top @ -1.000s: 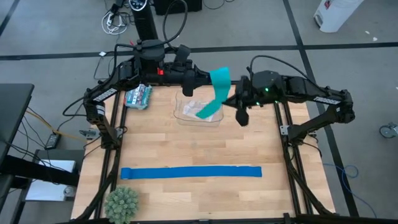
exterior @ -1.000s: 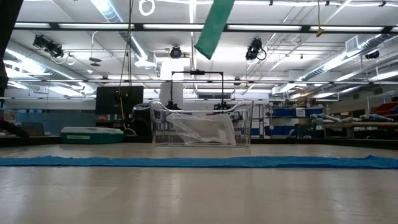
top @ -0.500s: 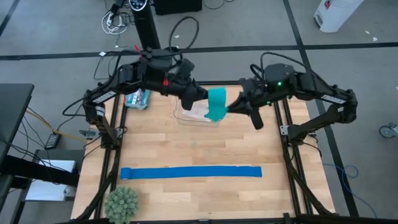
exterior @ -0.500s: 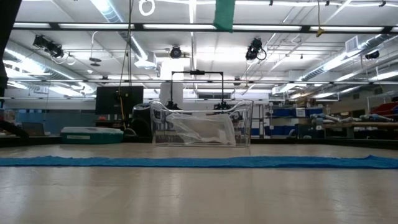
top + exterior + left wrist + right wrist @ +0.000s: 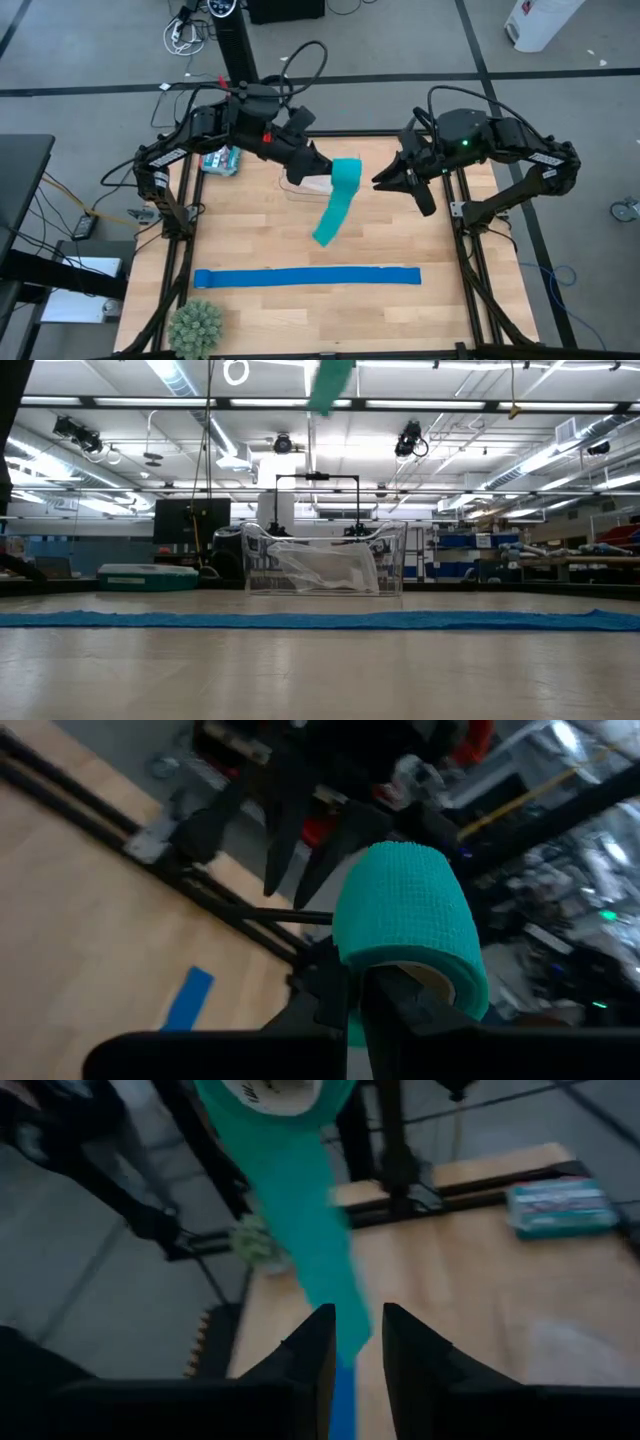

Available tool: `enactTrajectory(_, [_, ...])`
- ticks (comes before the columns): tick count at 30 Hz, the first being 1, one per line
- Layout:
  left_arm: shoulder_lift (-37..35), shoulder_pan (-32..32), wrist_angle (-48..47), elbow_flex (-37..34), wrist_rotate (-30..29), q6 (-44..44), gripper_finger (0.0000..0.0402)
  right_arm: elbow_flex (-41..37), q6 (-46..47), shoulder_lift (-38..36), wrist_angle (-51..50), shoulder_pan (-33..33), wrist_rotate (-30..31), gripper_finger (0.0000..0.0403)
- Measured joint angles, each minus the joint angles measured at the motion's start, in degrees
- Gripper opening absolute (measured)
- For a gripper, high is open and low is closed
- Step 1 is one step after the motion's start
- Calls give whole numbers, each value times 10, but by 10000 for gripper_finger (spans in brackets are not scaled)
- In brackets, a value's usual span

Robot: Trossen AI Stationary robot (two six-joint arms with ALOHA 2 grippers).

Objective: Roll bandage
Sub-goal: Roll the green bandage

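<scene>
Bandage (image 5: 337,200) tail now over blue strip (image 5: 307,277)

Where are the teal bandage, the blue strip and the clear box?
Bandage (image 5: 333,208), high view: middle of the hanging tail.
Blue strip (image 5: 307,277), high view: middle of its length on the table.
Clear box (image 5: 322,567), low view: its front wall.

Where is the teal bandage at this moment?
High view: the bandage hangs above the table's middle from the left gripper, beside the clear container.
</scene>
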Motion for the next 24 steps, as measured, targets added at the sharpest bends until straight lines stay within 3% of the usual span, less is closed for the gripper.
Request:
enactTrajectory(4, [0,0,0,0,45,-19,19,0,31,0,44,10,-26,89])
enactTrajectory(8, [0,0,-16,0,53,-46,19,0,6,0,105,13,-17,122])
enactTrajectory(16, [0,0,-47,0,64,-55,19,-9,6,0,118,9,98,204])
enactTrajectory(21, [-4,-4,-46,0,65,-6,19,-27,62,4,142,21,112,206])
enactTrajectory(24, [-22,-12,-36,0,35,47,19,-27,110,7,159,38,142,198])
